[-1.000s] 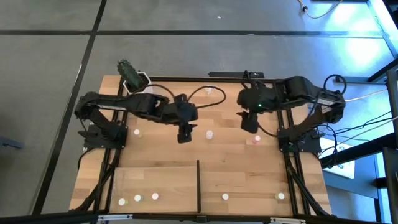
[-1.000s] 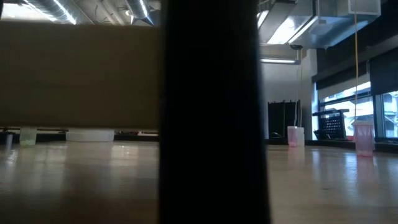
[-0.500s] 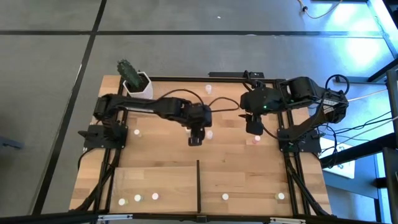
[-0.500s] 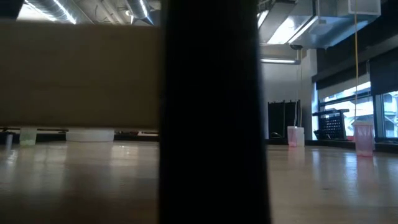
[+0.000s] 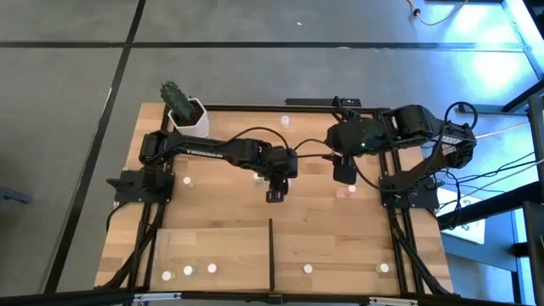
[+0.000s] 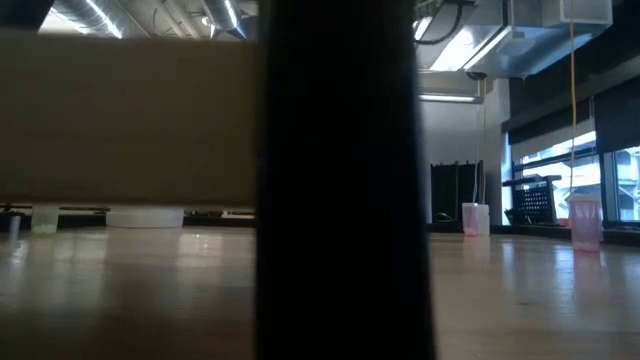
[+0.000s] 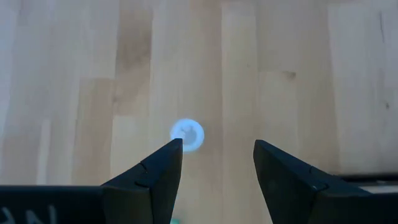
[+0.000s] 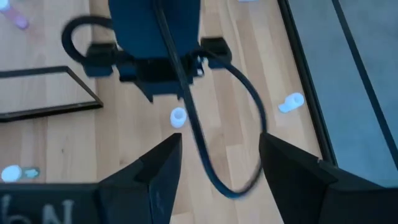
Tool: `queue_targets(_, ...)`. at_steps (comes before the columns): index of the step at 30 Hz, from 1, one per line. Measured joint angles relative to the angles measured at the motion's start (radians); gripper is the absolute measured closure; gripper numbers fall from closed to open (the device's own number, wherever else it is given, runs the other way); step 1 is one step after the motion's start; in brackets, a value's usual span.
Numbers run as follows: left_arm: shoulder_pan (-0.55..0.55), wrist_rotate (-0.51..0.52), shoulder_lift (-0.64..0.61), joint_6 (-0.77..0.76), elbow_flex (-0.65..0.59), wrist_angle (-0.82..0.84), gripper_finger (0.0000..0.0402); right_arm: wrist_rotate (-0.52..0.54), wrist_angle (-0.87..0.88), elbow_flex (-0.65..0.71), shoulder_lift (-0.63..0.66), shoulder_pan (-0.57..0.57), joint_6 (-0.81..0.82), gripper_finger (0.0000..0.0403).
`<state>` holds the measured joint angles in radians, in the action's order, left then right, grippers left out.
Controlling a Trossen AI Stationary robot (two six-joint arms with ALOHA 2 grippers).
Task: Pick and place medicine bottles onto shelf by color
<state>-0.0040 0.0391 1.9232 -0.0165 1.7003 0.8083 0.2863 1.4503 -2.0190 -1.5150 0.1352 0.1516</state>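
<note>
My left gripper [image 5: 274,195] hangs open over the middle of the table, pointing steeply down. In its wrist view a small bottle with a round white cap [image 7: 187,135] stands upright on the wood just beyond the left fingertip, and the gripper [image 7: 217,144] touches nothing. My right gripper [image 5: 344,177] waits open, higher up at the right. A pink bottle [image 5: 350,190] stands near it. The shelf [image 5: 221,246] lies at the near edge, split by a black divider [image 5: 271,251]. Bottles stand on its left part [image 5: 189,270] and its right part [image 5: 308,269].
A white cactus pot [image 5: 187,115] stands at the far left corner. Loose bottles stand at the left [image 5: 187,180] and at the far edge [image 5: 286,121]. The right wrist view shows bottles standing upright. The divider [image 6: 340,180] blocks the middle of the low view.
My left gripper has swung toward the table's right and near edges and come down, tipping more steeply, until it stands over the white-capped bottle in the middle. Its fingers have stayed open. No bottle has moved.
</note>
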Motion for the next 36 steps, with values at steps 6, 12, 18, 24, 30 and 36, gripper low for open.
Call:
queue_targets(6, 0.022, 0.010, 0.016, -0.012, 0.001, -0.002, 0.0210, 0.000, -0.022, 0.000, -0.001, 0.000, 0.000, 0.0187)
queue_targets(12, 0.036, -0.006, 0.027, 0.011, 0.000, 0.015, 0.0206, 0.000, -0.049, 0.000, -0.001, 0.000, 0.000, 0.0187)
queue_targets(18, 0.035, -0.008, 0.036, 0.020, -0.017, -0.007, 0.0151, 0.000, -0.049, 0.000, -0.001, 0.000, 0.000, 0.0187)
queue_targets(24, 0.035, -0.001, 0.036, 0.003, -0.112, -0.120, 0.0112, 0.000, -0.049, 0.000, -0.001, 0.000, 0.000, 0.0187)
queue_targets(30, 0.037, 0.000, 0.036, 0.003, -0.208, -0.296, 0.0110, 0.000, -0.049, 0.000, -0.001, 0.000, 0.000, 0.0187)
queue_targets(36, 0.037, 0.010, 0.036, 0.001, -0.289, -0.407, 0.0112, -0.001, -0.049, 0.000, -0.001, 0.000, 0.000, 0.0187)
